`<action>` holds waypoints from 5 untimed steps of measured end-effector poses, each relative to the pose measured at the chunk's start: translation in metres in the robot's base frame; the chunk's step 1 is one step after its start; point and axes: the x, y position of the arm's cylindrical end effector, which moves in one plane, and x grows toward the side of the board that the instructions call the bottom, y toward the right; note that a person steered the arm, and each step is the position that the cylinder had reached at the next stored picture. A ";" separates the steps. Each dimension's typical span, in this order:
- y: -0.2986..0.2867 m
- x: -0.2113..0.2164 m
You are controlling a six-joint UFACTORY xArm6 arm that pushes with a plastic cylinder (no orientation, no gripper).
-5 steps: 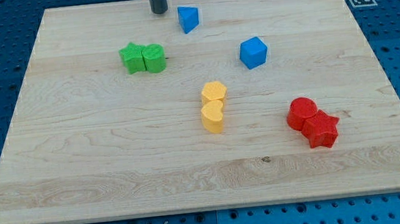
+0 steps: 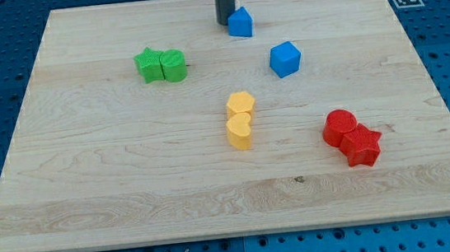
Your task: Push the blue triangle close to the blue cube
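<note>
The dark rod comes straight down from the view's top, standing upright, and my tip [image 2: 226,23] rests on the tabletop [image 2: 89,180] near its top edge. The arm carries no pincer, so there is nothing released or clenched; the rod only pushes. My tip is at the left side of the blue triangle [image 2: 240,23], and it seems to touch it, though the contact line is hard to see from this angle.

The blue cube [image 2: 285,59] lies near the triangle, below it and toward the view's right, with a strip of bare wood between them.

At the view's left, the green star [image 2: 149,65] touches a green cylinder [image 2: 174,65]. Two yellow blocks [image 2: 241,119] stand together in the middle, and the red cylinder [image 2: 340,126] touches the red star [image 2: 363,147] at the lower right.
</note>
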 end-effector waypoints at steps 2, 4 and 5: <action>0.050 0.007; 0.058 0.043; 0.058 0.052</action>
